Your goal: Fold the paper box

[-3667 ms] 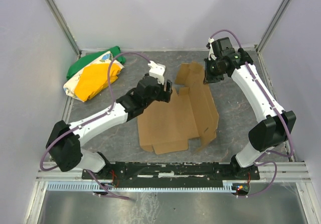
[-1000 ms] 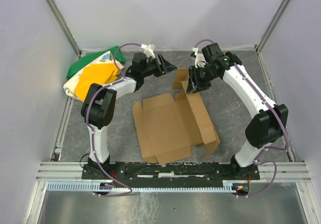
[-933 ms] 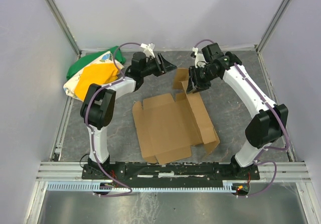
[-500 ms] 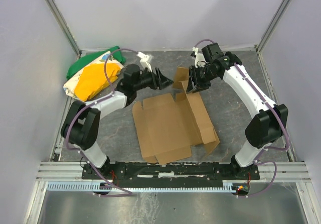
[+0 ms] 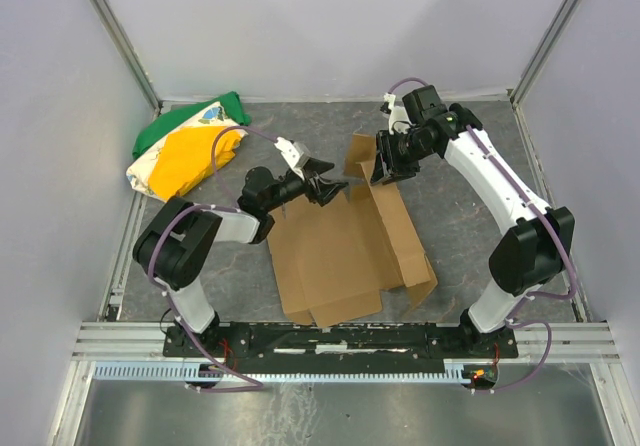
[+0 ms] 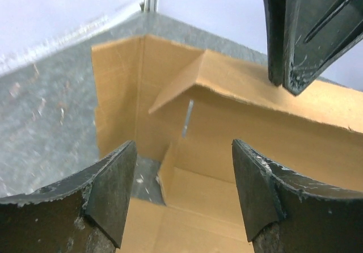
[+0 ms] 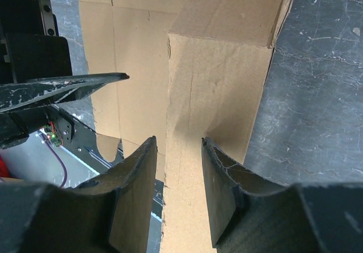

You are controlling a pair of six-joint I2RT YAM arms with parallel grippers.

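Paper box (image 5: 340, 246) mostly flat; cloth bundle (image 5: 185, 156) lies well apart.

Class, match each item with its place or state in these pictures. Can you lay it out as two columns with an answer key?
Items:
1. paper box
2. cloth bundle
3. left gripper
4. right gripper

Places or states:
A. far left corner of the table
B. jaws wide apart, nothing between them
C. at the upturned flap on the box's far side
D. mid-table, mostly lying flat

Pairs: 1-D, 2-A, 3-B, 4-C
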